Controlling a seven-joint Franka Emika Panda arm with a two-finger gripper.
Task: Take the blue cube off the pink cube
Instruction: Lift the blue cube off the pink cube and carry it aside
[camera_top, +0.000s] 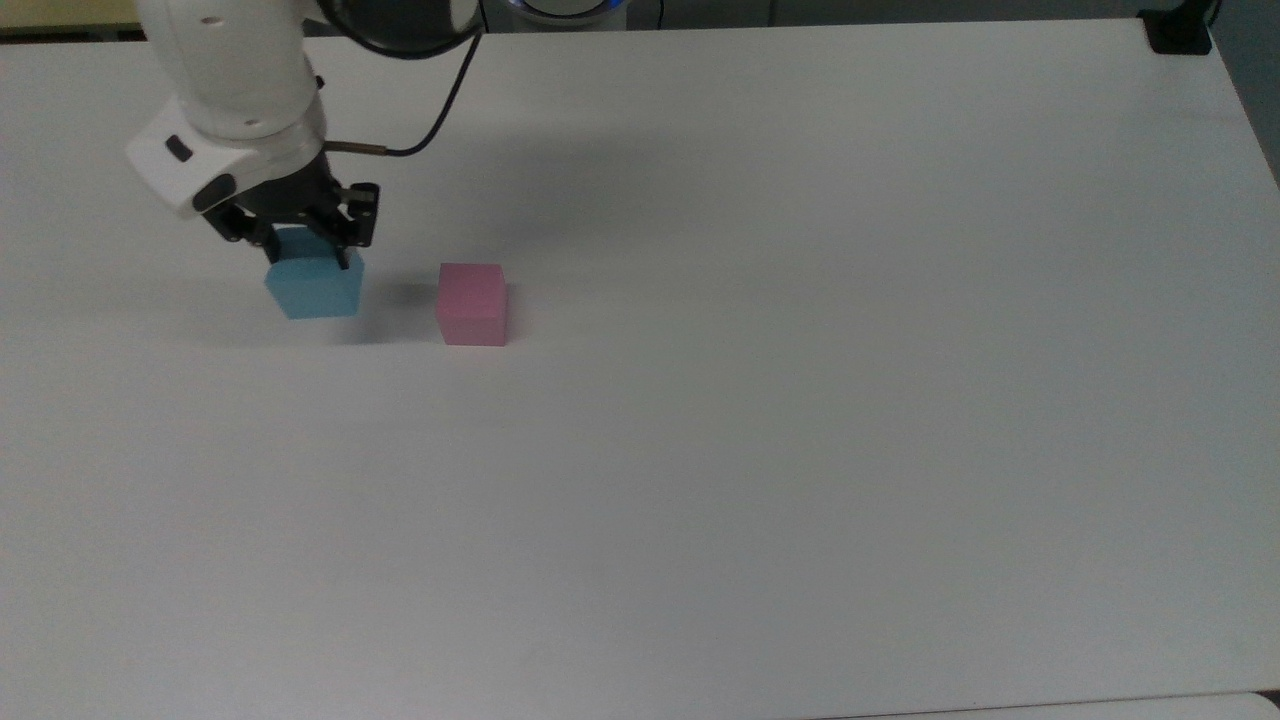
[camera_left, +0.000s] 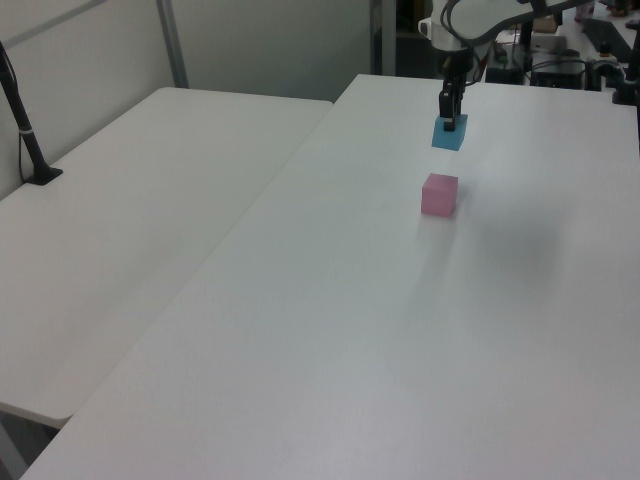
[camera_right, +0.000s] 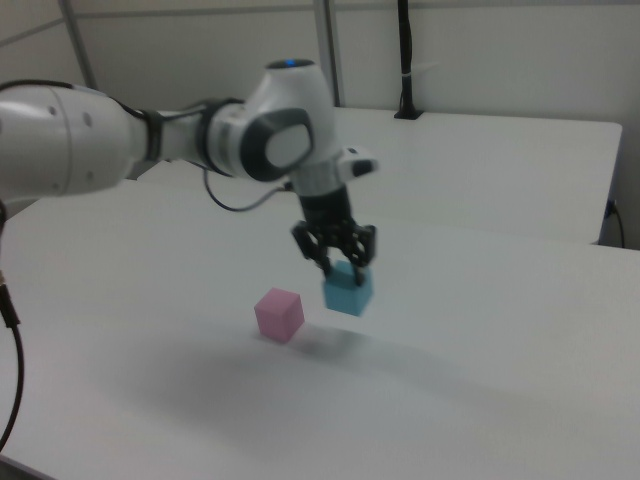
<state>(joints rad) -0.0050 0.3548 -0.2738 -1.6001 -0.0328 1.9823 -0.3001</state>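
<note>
We see the claw (camera_top: 305, 250) clamped on the blue cube (camera_top: 313, 287), its dark fingers (camera_top: 345, 252) pressed against the cube's upper sides. In the right view the blue cube (camera_right: 348, 288) hangs clear of the white worktop (camera_right: 480, 350), tilted a little, with its shadow lying on the surface below it. The pink cube (camera_top: 471, 303) sits flat on the worktop (camera_top: 800, 400) by itself, with nothing on top of it, and the two cubes do not touch. In the top view the blue cube is off to the pink cube's left; in the left view the blue cube (camera_left: 449, 132) lies farther back than the pink cube (camera_left: 439, 194), under the claw (camera_left: 450, 118); in the right view the pink cube (camera_right: 278, 314) is to the left of the claw (camera_right: 335, 262).
</note>
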